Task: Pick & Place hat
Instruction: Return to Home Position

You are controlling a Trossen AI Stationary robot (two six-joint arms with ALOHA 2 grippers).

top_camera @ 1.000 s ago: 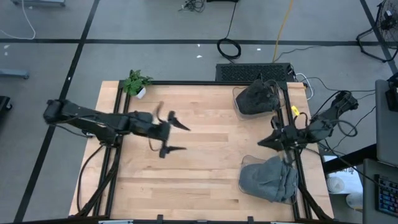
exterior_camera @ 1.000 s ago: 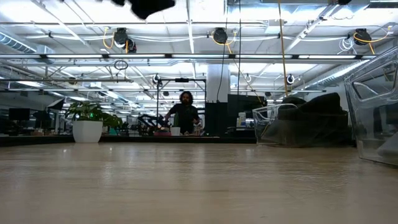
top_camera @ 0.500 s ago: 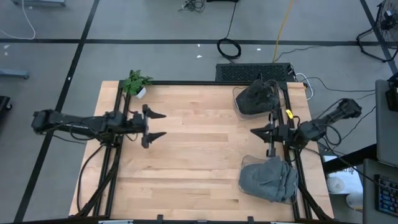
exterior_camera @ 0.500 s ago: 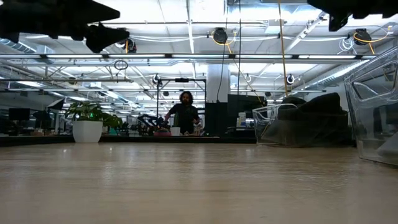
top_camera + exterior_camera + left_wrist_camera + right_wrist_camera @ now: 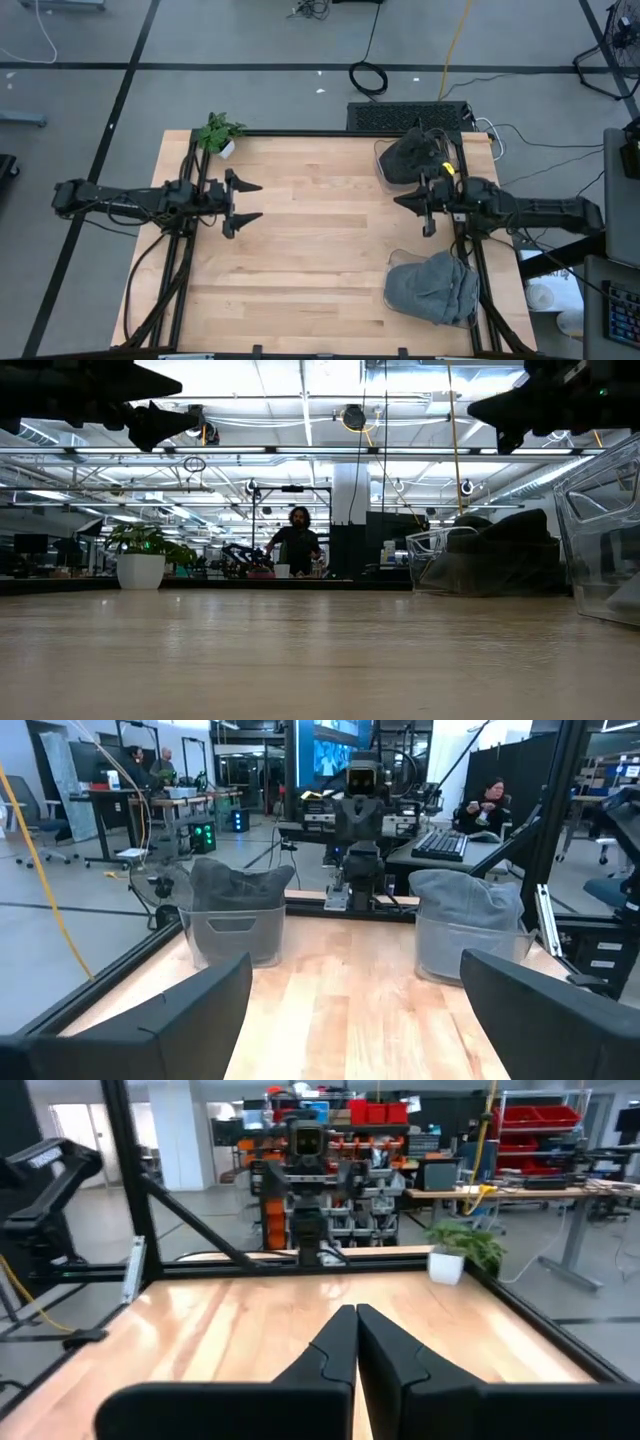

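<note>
Looking at the gray caps (image 5: pixel 432 288), they're all heaped in the clear bin (image 5: pixel 388 290) at the lower right corner of the counter (image 5: pixel 320 240) in the high view, mounded well above its rim. No cap lies loose on the wood. A 2nd clear bin (image 5: pixel 378 160) at the upper right corner holds a darker pile of caps (image 5: pixel 408 156).

Handling-wise these are probably about as easy as it gets: light, soft fabric, with floppy crowns that squash and fold. That's also the annoying bit, since a pinch on the crown likely just bunches cloth and the cap dangles. Best bet would be the brim, which should be the only stiff part, or a deep pinch through a fold. Not fragile, not slippery.

In the left wrist view the gray pile (image 5: pixel 465 900) looks like slumped mid-gray cloth with soft creases. Single caps can't be counted and no brim can be picked out.

Neither arm is on them. The left arm (image 5: pixel 130 198) reaches in from the left edge with the left jaws spread wide and empty, up off the wood. The right arm (image 5: pixel 520 208) lies between the 2 bins, and the right wrist view shows the right jaws pinched together on nothing. Both look parked, so the job reads as done. Only worry is that tall heap sliding over the rim.
</note>
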